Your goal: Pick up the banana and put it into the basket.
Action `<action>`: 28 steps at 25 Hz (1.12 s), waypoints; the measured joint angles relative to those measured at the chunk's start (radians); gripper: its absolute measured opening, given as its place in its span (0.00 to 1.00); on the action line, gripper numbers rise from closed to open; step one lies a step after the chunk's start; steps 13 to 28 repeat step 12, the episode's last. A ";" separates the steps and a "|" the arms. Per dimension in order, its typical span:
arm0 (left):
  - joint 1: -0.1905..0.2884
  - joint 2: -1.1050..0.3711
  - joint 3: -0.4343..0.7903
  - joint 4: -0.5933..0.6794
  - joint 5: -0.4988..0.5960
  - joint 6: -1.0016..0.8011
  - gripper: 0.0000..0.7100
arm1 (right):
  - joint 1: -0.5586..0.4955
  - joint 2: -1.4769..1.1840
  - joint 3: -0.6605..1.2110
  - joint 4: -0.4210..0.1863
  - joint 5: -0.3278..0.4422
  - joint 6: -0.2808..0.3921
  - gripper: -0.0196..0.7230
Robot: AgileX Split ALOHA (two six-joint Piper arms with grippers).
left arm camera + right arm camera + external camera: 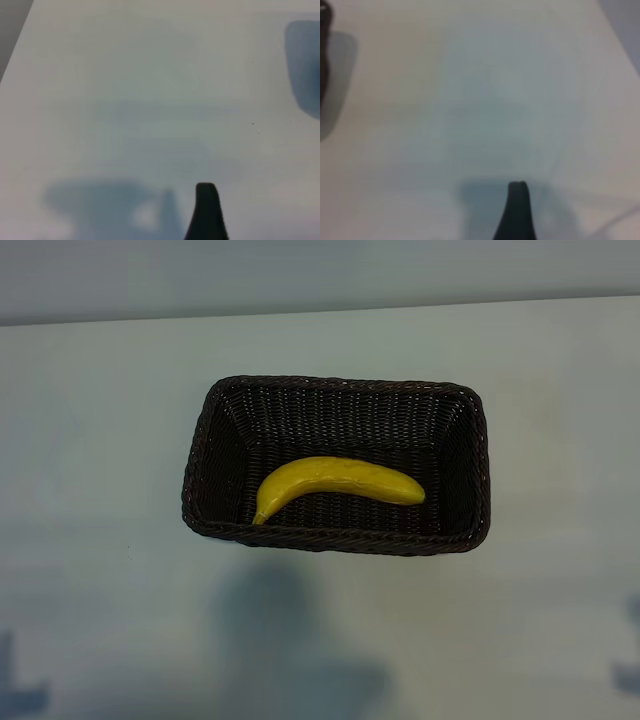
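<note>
While both arms' jaws stand open over bare table, banana hugs basket's near wall.

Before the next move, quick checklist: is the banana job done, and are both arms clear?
1. Banana inside basket: ok, it lies flat on the basket floor.
2. Nothing sticking out over the rim: ok, the stem end sits near the front wall, inside.
3. Basket upright on table: ok.
4. Left gripper empty: ok, open over bare table, holding nothing.
5. Right gripper empty: ok, open over bare table, holding nothing.
6. Arms clear of basket: ok in the exterior view; neither reaches over it.
</note>
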 joint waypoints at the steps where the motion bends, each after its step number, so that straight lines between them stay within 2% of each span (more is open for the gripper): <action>1: 0.000 0.000 0.000 0.000 0.000 0.000 0.81 | 0.015 0.000 0.000 0.000 0.000 0.000 0.84; 28: 0.000 0.000 0.000 0.000 0.000 0.000 0.81 | 0.021 0.000 0.000 0.000 0.000 0.016 0.84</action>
